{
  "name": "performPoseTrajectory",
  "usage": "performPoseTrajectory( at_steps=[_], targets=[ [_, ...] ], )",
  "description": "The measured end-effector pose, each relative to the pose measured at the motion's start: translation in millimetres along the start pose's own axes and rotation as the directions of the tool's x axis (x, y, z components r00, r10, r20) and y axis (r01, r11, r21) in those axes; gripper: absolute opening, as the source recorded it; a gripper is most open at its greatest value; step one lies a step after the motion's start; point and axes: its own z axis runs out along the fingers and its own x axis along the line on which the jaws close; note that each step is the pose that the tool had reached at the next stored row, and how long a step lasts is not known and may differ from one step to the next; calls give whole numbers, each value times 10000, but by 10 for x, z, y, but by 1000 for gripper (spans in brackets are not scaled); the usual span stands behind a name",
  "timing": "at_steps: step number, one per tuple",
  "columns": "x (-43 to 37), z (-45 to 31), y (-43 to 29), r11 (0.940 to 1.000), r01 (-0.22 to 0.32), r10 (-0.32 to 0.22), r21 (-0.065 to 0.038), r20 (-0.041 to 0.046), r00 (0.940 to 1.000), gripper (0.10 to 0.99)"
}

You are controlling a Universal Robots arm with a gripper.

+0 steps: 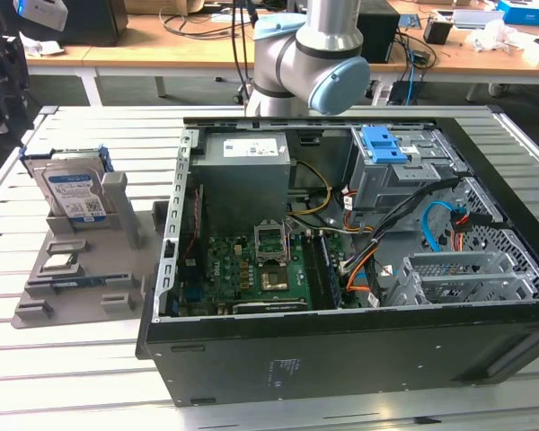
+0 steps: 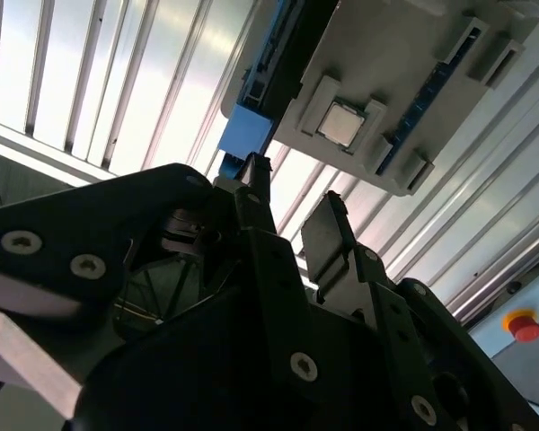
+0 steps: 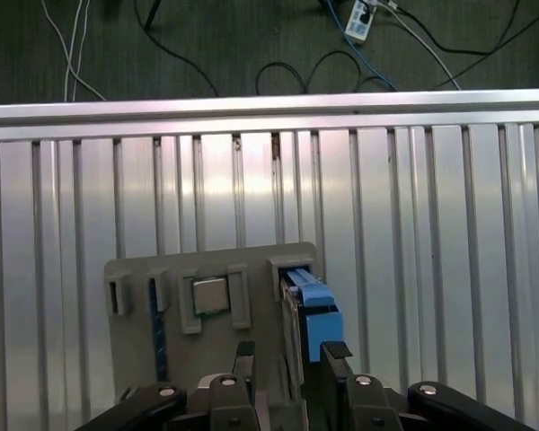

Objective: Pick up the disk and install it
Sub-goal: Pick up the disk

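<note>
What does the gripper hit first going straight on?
Likely the disk, standing on edge in the grey holder: its blue-framed edge lies ahead of the open gripper, in line with the gap. Depth is unclear.

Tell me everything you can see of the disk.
The disk is a flat silver-metal drive with a white-and-blue label and a blue plastic frame round its edges. It stands upright on edge in a slot of the grey holder, at the exterior view's left, outside the computer case. The holder alone touches it; the open gripper is apart from it.
</note>
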Motion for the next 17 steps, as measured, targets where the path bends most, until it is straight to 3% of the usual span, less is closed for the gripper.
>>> performPoseTrajectory(
  at_steps=[8,17],
  targets=[
    [-5,146,-8,10000,0,0,-2,-1,10000,420],
    [-149,251,-75,9998,177,-177,-4,-11,9998,420]
  ],
)
